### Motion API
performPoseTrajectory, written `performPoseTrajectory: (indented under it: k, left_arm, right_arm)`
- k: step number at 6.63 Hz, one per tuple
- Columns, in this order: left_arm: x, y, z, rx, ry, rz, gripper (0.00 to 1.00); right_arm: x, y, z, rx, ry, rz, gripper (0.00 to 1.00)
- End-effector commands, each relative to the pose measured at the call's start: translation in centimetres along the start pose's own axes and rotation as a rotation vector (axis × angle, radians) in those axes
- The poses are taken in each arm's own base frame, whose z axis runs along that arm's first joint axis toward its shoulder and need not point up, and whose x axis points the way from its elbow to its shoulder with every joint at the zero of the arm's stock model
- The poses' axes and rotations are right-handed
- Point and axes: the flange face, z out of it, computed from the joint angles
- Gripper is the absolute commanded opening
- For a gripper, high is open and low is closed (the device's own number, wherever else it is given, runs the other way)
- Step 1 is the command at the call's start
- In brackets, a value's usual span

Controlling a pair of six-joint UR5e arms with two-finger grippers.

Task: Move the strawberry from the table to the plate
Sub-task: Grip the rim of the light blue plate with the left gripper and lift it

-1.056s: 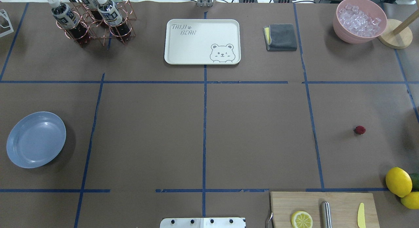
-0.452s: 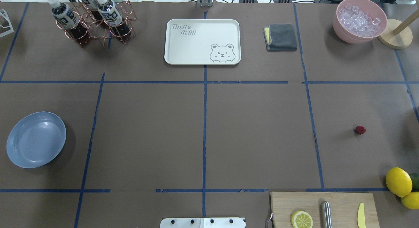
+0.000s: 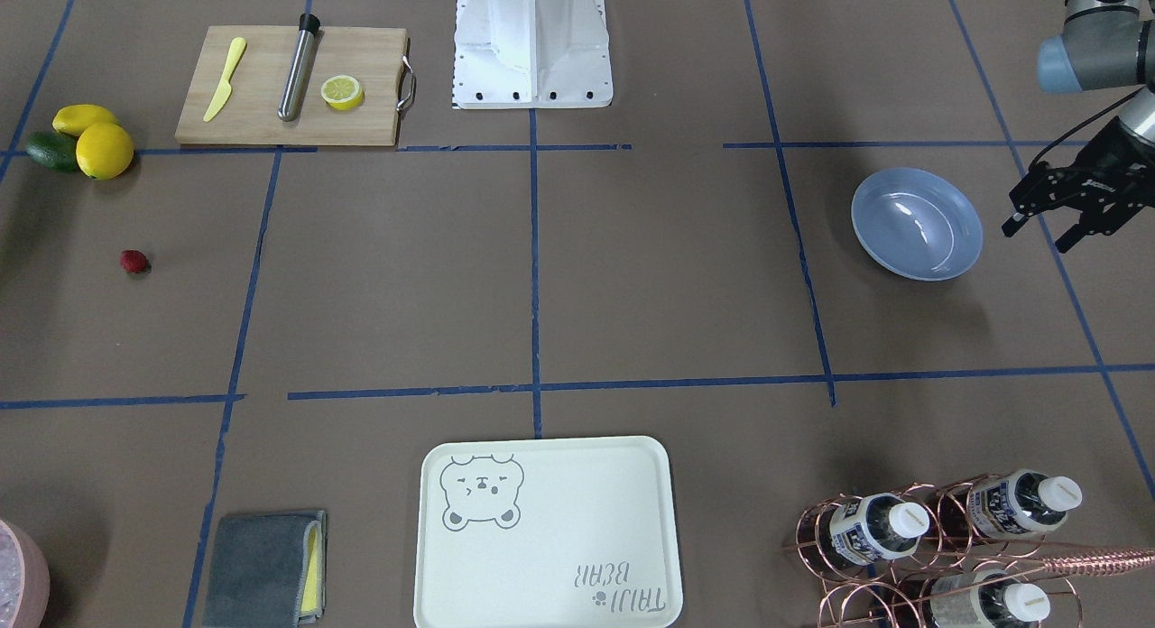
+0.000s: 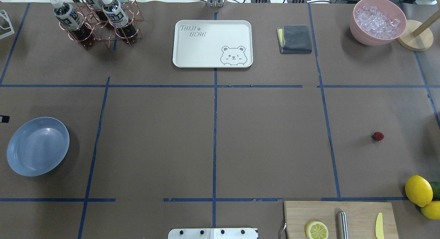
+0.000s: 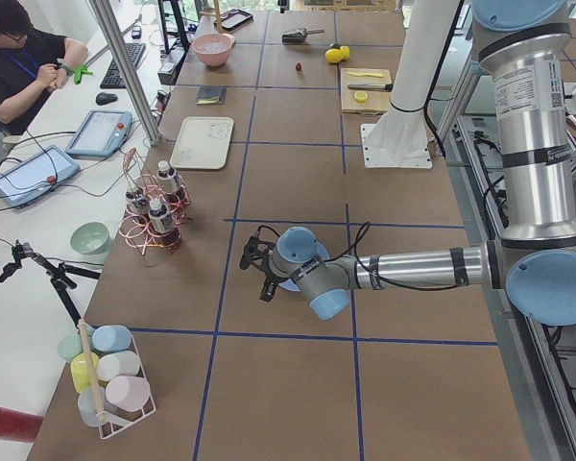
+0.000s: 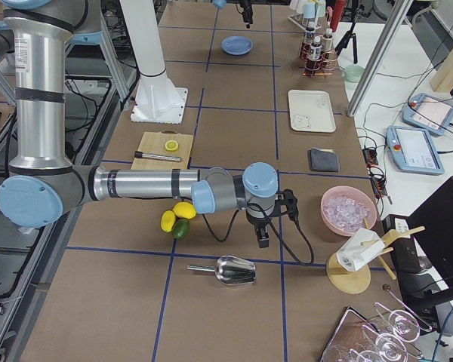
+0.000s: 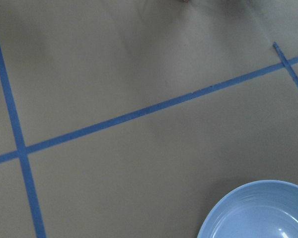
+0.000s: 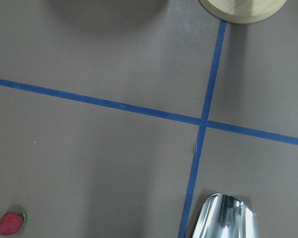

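strawberry (image 4: pixel 378 136) on table (image 4: pixel 268 146), near right jaws, state unclear, left jaws open, empty, beside plate (image 4: pixel 37 146)

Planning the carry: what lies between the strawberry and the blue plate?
Between strawberry and plate, only bare table and blue tape lines, per the overhead view.

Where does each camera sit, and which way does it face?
Front-facing: across the table, facing the robot's base; left gripper at right edge.
Overhead: behind the robot, looking forward and down; base at bottom edge.
Exterior left: table's end; left arm near.
Exterior right: other end; right arm near.
Left wrist: down on the plate; no fingers.
Right wrist: down on the strawberry, also in overhead; no fingers.
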Motion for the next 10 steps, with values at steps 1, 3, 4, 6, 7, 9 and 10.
performPoseTrajectory:
  k: [1,3,4,6,7,9,10]
  left_arm:
    - [-1.1,2.8,2.7,-0.001,-0.021,-0.020,0.78]
    - [-0.4,3.4,3.6,-0.026,-0.010,-0.004,0.78]
    - [0.1,3.7,3.9,-0.033,0.003,0.010,0.75]
    - [0.5,4.0,4.2,-0.044,0.014,0.017,0.57]
    - [0.9,4.0,4.3,-0.049,0.022,0.031,0.26]
    - [1.4,4.3,4.3,-0.041,0.047,0.049,0.00]
    - [1.8,4.1,4.1,-0.039,0.056,0.055,0.00]
  right_arm:
    - [0.1,0.1,0.0,0.000,0.000,0.002,1.00]
    - [0.1,0.1,0.1,-0.001,0.001,0.003,1.00]
    - [0.2,0.3,0.1,-0.003,0.002,0.005,1.00]
    - [0.3,0.4,0.2,-0.004,0.002,0.006,1.00]
    - [0.3,0.4,0.2,-0.004,0.002,0.006,1.00]
    - [0.3,0.4,0.2,-0.004,0.002,0.006,1.00]
    - [0.2,0.3,0.1,-0.003,0.002,0.005,1.00]
